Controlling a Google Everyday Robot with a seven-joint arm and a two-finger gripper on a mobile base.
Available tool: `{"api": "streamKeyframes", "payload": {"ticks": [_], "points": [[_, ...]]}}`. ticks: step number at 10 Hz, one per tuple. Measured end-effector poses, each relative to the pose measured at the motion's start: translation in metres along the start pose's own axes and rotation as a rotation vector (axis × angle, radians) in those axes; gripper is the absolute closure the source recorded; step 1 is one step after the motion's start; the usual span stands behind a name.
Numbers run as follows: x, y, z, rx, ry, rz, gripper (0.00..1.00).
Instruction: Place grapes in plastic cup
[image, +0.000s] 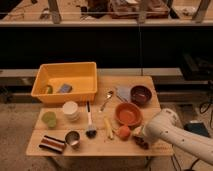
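The grapes (141, 143) are a dark lumpy bunch at the table's front right edge, partly hidden by my arm. My gripper (136, 136) is at the end of the white arm (167, 131), right over the grapes and beside the orange round fruit (123, 132). The plastic cup (49, 119), short and light green, stands at the table's front left, far from the gripper.
A yellow bin (65, 67) sits back left. A cream-white cup (71, 110), a metal cup (73, 139), a brush (90, 126), a spoon (107, 99), an orange bowl (128, 114), a dark bowl (140, 94) and a striped object (51, 144) stand on the wooden table (100, 147).
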Motion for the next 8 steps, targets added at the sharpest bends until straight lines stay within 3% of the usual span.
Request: {"api": "streamKeyframes", "payload": {"ticks": [2, 8], "points": [[0.004, -0.004, 0.004, 0.003, 0.005, 0.005, 0.37], [-0.001, -0.018, 0.013, 0.016, -0.02, -0.003, 0.92]]}}
